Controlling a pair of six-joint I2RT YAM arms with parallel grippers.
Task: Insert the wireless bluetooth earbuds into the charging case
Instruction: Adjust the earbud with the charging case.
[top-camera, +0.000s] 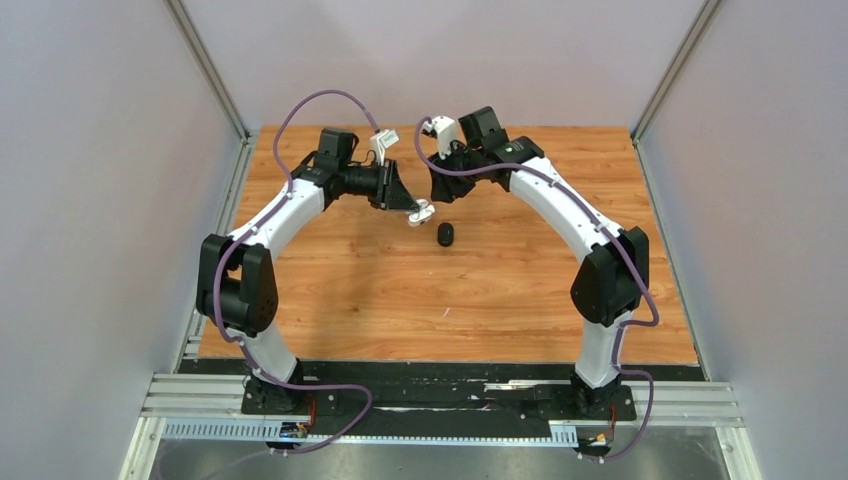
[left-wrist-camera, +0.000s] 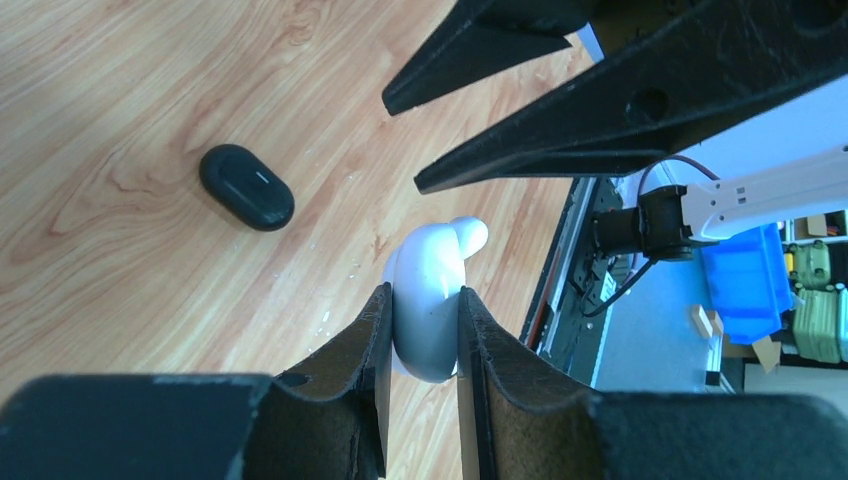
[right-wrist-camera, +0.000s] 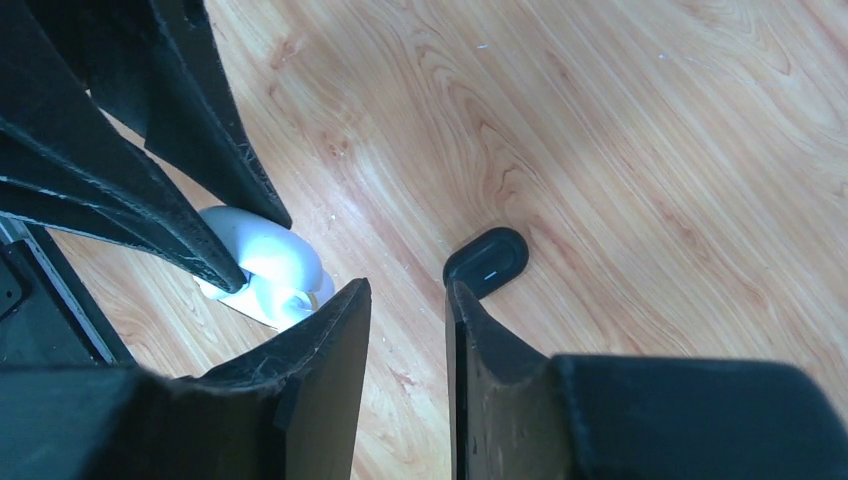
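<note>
Left fingers (left-wrist-camera: 365, 350) clamped the white charging case (left-wrist-camera: 425, 300) by its sides; it looked light, hard, slippery. Right fingers (right-wrist-camera: 330, 340) stood apart.

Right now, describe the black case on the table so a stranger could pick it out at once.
Start at the wooden table and look near its middle. Just right of the left gripper, the black case lies flat on the wood, touched by nothing. It is a small dark oval with a short pale line on top, unlike the white object clamped in that gripper.
</note>
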